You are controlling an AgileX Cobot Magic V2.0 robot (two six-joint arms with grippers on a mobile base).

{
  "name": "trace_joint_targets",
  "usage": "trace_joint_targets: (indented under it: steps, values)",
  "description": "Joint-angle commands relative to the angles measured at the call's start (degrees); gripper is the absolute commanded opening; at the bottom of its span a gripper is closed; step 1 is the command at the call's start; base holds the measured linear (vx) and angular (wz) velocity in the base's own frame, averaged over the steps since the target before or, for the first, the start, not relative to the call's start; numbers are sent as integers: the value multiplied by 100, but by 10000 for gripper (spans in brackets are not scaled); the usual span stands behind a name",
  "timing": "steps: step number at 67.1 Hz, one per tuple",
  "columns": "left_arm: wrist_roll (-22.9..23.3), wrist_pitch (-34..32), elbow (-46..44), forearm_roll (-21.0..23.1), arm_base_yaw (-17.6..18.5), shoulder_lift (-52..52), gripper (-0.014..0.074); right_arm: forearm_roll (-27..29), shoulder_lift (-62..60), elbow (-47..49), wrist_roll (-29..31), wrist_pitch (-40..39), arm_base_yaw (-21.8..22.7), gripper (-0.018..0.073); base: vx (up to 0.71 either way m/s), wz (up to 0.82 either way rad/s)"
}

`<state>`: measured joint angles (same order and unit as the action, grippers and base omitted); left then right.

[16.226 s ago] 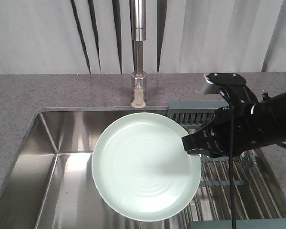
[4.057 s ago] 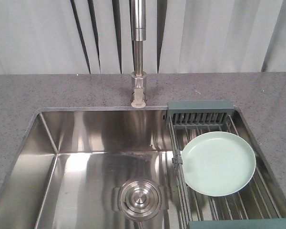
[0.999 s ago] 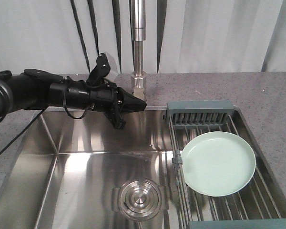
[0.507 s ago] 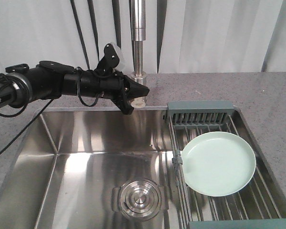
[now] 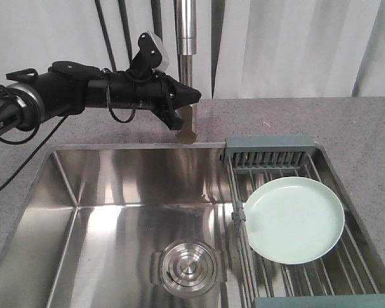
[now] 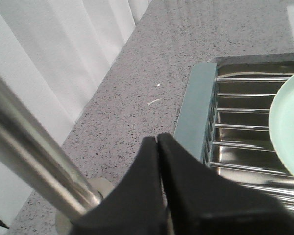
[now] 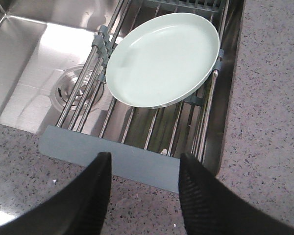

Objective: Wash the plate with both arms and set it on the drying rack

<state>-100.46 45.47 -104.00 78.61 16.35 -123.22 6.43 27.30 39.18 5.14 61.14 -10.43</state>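
The pale mint-green plate [image 5: 294,220] lies flat on the rods of the drying rack [image 5: 269,149], at the right side of the sink; the right wrist view shows the plate [image 7: 161,58] on the rack [image 7: 112,159] from above. My left arm reaches in from the left, and its gripper [image 5: 194,95] is shut with nothing in it, tips right in front of the faucet column [image 5: 186,77]. In the left wrist view the gripper [image 6: 157,138] has its fingers pressed together beside the steel faucet [image 6: 34,156]. My right gripper [image 7: 144,159] is open, hovering over the counter by the rack's near end.
The steel sink basin [image 5: 135,212] with its round drain [image 5: 187,267] fills the lower left. Grey speckled counter [image 5: 346,122] surrounds sink and rack. White curtains [image 5: 295,45] hang close behind the faucet.
My left arm has moved back toward the faucet, tips going from above the sink's rear edge to the faucet column. The plate stays on the rack.
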Motion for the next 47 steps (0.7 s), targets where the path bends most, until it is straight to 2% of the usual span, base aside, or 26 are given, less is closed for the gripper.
trace_joint_targets:
  steps: [1, 7, 14, 20, 28, 34, 42, 47]
  values:
    - [397, 96, -184, 40, -4, 568, -8, -1, 29, 138, -1, -317, -18, 316, 0, 0]
    - [1013, 91, -184, -514, -4, 806, -7, -1, 29, 138, -1, -317, -18, 316, 0, 0]
    - [1872, 90, -184, -1432, -4, 1122, -7, -1, 29, 138, -1, -317, -18, 316, 0, 0]
    - [2852, 112, -184, -2314, -4, 1390, -7, -1, 29, 138, -1, -317, -18, 316, 0, 0]
    - [4476, 163, -184, -3512, -4, 1738, -7, -1, 29, 138, -1, -317, -18, 316, 0, 0]
    - [5498, 337, -184, -4388, -4, 1935, -7, -1, 29, 138, -1, -317, -18, 316, 0, 0]
    - [6721, 677, -184, -5377, -4, 2179, -7, -1, 29, 138, -1, -317, -18, 316, 0, 0]
    - [7378, 984, -178, -5788, -4, 2307, -7, -1, 29, 138, -1, -317, -18, 316, 0, 0]
